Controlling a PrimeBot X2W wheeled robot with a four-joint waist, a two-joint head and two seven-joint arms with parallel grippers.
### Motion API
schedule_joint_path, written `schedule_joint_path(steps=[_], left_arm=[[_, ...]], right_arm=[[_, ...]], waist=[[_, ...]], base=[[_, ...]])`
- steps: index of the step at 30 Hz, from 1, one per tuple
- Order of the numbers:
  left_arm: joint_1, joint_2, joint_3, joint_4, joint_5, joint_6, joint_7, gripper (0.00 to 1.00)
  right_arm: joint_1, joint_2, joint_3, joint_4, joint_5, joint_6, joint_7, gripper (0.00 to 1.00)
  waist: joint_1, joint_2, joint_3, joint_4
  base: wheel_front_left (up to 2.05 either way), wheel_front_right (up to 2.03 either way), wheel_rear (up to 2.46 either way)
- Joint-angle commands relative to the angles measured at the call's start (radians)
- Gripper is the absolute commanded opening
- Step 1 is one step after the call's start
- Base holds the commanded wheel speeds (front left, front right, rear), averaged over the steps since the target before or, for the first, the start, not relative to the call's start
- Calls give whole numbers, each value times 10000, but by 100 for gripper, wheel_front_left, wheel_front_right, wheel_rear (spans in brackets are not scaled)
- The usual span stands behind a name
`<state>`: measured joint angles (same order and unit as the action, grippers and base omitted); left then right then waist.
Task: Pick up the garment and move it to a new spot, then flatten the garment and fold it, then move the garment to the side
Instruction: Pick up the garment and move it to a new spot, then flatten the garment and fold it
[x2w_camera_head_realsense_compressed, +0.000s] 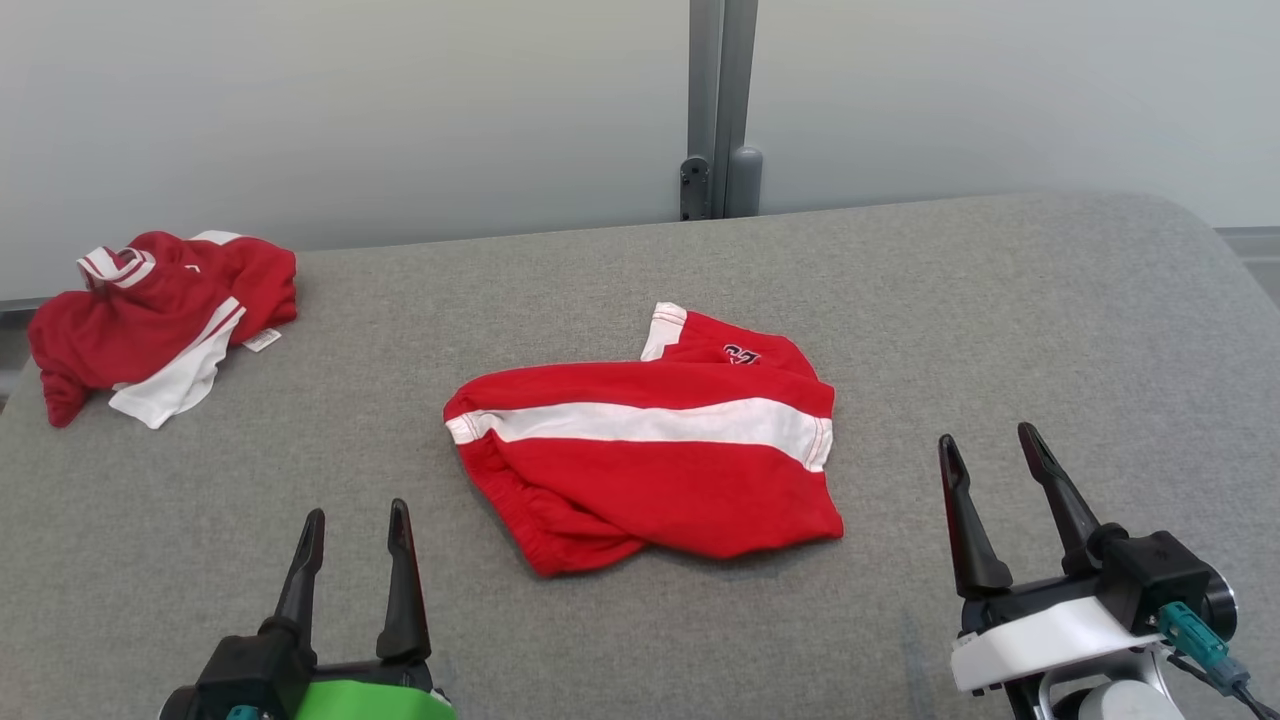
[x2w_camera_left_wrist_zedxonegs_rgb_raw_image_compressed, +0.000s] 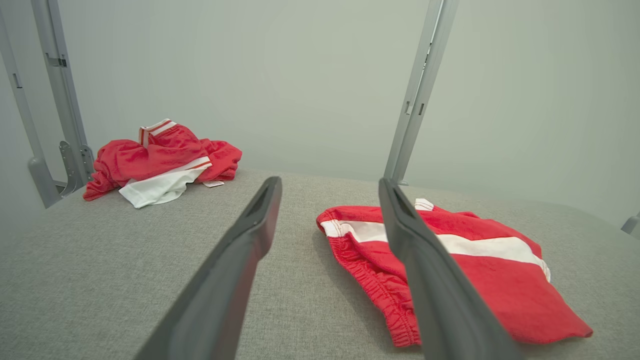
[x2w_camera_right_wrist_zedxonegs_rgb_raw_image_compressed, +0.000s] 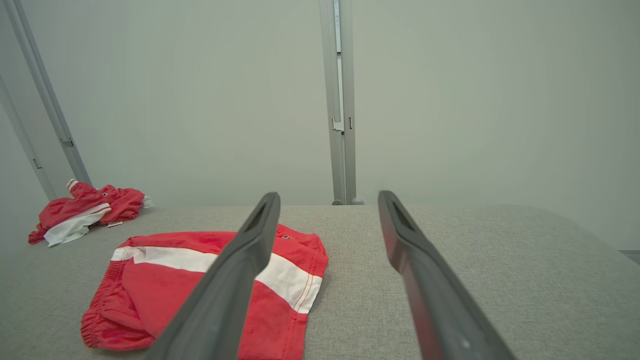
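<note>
— Noticed what kind of surface?
— Found a grey woven tabletop (x2w_camera_head_realsense_compressed: 1000, 300), cloth-covered, rounded at the upper right of the head view and spread across the whole lower frame. Looked even and flat.
— And behind it?
— Met a plain pale wall (x2w_camera_head_realsense_compressed: 400, 100) across the top of the frame, cut by a grey metal post (x2w_camera_head_realsense_compressed: 720, 90) just right of centre, with a small dark bracket (x2w_camera_head_realsense_compressed: 693, 187) at its foot. Spotted another grey upright (x2w_camera_left_wrist_zedxonegs_rgb_raw_image_compressed: 60, 100) at the left edge of the left wrist view.
— Placed the garment where?
— Found the garment (x2w_camera_head_realsense_compressed: 650, 470), red shorts with a white band, lying at mid-frame on the tabletop, folded over on itself and a little rumpled, elastic waist toward the lower left. Touched by neither hand.
— Anything else on the cloth?
— Saw a second red-and-white garment (x2w_camera_head_realsense_compressed: 150, 320) bunched at the far left of the frame, well apart from the first and close to the tabletop's edge.
— And the hands?
— Caught the left hand (x2w_camera_head_realsense_compressed: 357, 512) at the lower left, spread wide, holding nothing, pointed up the frame. Caught the right hand (x2w_camera_head_realsense_compressed: 987, 436) at the lower right, likewise spread wide and empty, near the garment's right end but apart from it.
</note>
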<state>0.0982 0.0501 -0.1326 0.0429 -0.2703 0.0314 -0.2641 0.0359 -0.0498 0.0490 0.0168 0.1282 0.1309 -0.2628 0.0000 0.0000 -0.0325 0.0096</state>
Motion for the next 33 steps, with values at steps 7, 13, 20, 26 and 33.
schedule_joint_path(steps=[7, 13, 20, 26, 33], left_arm=[[136, 7, -13, 155, 114, 76, -5, 100], [62, 7, -48, 321, 92, 60, -5, 100], [-31, 7, -40, 403, 87, 81, -5, 100], [-91, 8, -167, 660, -10, 89, -5, 100], [-1417, 12, -713, 2413, -592, -226, 552, 100]], right_arm=[[59, -10, 66, 136, 100, -3, -31, 100], [20, -10, 6, 198, 132, -3, -31, 100], [-18, -10, -31, 253, 133, -3, -31, 100], [-50, -12, -82, 284, 157, -1, -31, 100], [-179, -10, -4, 315, 95, -3, -31, 100]], waist=[[0, 0, 6, -24], [0, 0, 33, 3], [0, 0, 55, 71], [0, 0, 111, 130], [0, 0, 409, 122]], base=[[0, 0, 0], [0, 0, 0], [0, 0, 0], [0, 0, 0], [0, 0, 0]])
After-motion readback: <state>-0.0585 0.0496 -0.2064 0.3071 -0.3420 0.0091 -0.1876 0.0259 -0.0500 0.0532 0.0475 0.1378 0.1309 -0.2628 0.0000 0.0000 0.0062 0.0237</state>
